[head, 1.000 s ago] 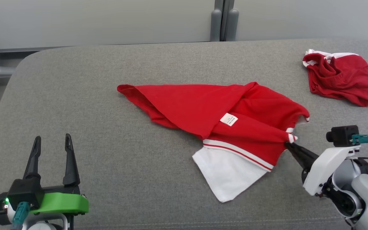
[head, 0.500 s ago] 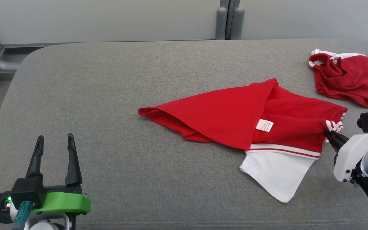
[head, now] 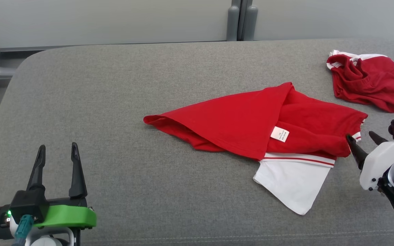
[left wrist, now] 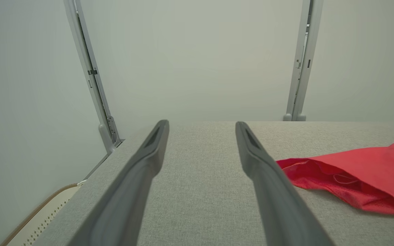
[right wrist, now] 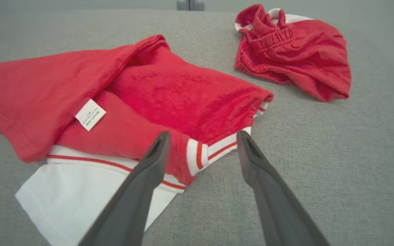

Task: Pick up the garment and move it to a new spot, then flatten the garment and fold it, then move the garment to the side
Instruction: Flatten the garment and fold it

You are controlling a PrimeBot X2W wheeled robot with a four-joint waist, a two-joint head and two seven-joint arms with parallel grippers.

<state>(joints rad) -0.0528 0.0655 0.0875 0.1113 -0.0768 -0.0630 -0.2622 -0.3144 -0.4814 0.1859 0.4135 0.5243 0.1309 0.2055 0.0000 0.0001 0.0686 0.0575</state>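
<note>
**Garment down and crumpled, both claws spread**

The red garment [head: 238,126] lay right of centre on the grey worktop [head: 115,85], doubled over itself, with a white panel [head: 292,184] poking out at the near side and a label [head: 279,134] facing up; it was neither flat nor folded. The right claw [head: 360,135] stood spread at the garment's right end, its fingers either side of the striped cuff [right wrist: 214,150], pinching nothing. The left claw [head: 57,147] was likewise spread and empty, high over the worktop and well apart from the cloth.

The likely trouble lay in the flattening. The layers overlapped, so a pinch at the cuff could have taken two thicknesses at once and dragged the bundle instead of opening it; a one-sided pull, with the left claw so far off, would probably have slid the whole garment rather than spread it. A second red garment [head: 368,82] lay bunched near the right claw; a wide sweep there might have snagged it or been aimed at the wrong piece.
</note>
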